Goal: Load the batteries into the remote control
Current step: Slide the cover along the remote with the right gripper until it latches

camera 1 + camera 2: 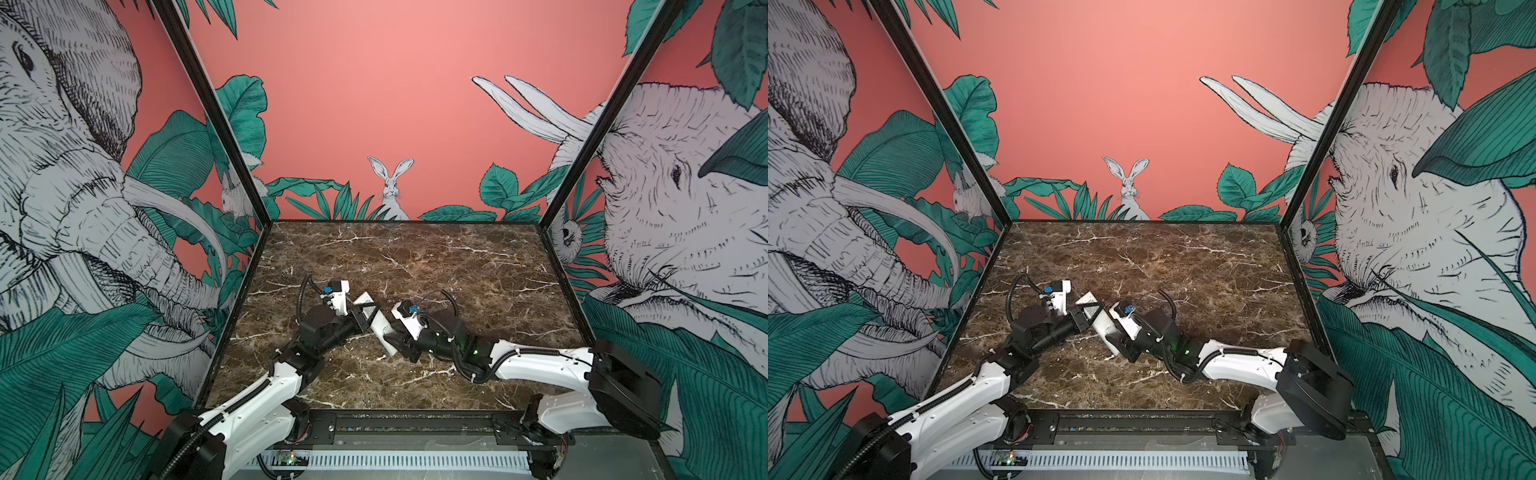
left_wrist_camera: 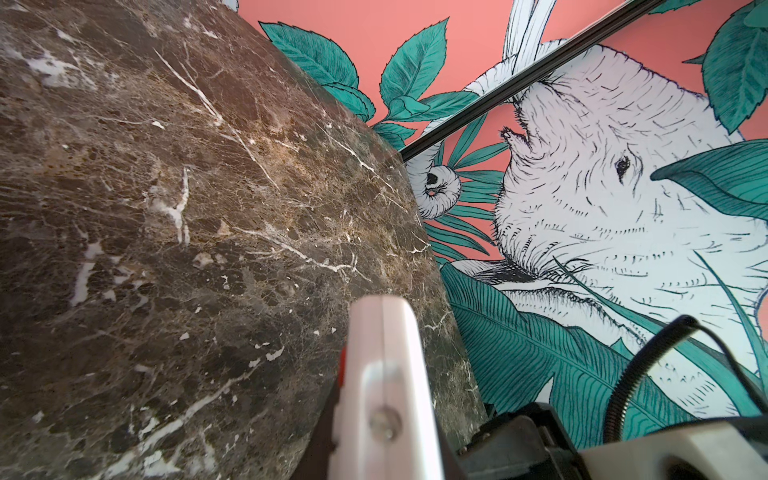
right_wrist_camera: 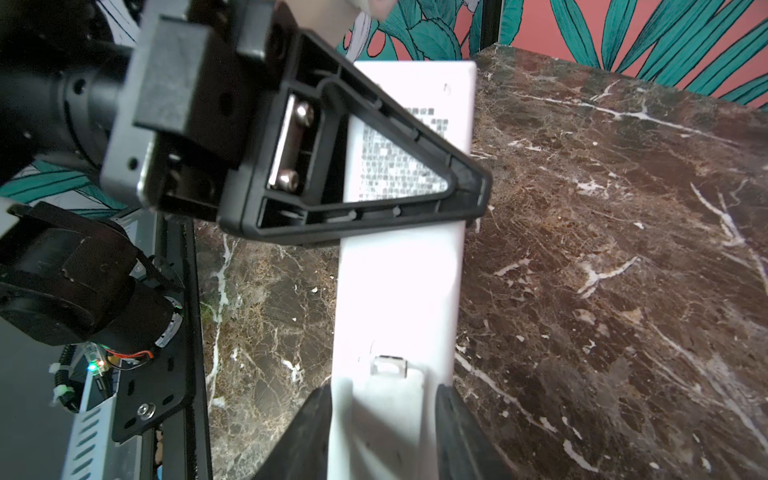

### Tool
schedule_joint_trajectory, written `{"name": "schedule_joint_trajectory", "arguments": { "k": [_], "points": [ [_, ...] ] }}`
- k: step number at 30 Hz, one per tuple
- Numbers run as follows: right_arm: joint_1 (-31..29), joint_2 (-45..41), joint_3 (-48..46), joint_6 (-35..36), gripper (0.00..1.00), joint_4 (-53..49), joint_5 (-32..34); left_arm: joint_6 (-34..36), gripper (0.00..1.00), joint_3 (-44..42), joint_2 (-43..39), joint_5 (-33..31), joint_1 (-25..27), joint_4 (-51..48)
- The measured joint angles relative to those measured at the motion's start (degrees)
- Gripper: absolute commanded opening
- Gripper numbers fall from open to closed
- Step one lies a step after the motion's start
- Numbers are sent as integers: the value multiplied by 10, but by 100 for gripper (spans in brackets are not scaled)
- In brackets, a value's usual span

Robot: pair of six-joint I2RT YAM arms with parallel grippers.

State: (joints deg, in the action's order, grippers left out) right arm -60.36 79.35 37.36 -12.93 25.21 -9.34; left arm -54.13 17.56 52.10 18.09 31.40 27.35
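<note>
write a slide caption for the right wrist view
The left pincer clamps the long slim white plastic remote, label side showing; right pincer straddles its end.

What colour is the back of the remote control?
The remote control is white there, with a grey printed label; the right wrist view shows it best.

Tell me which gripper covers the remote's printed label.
The left gripper, clamped over the label on the remote control; the right gripper straddles its latch end.

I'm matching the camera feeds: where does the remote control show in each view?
Top view: remote control, just below centre.
Top view: same, slightly further left.
Left wrist: edge-on, close to the lens.
Right wrist: its white labelled back, mid-picture.
Shared landmark: the brown marble table.
</note>
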Motion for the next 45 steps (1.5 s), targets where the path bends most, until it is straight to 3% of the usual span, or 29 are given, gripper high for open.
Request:
{"name": "schedule_joint_trajectory", "arguments": {
  "k": [7,17,45],
  "points": [
    [0,0,0,1,55,-4,0,0,0,0,0,0,0,0],
    [0,-21,0,10,56,-34,1,0,0,0,0,0,0,0],
    [0,-32,31,20,50,-88,59,0,0,-3,0,0,0,0]
  ]
}}
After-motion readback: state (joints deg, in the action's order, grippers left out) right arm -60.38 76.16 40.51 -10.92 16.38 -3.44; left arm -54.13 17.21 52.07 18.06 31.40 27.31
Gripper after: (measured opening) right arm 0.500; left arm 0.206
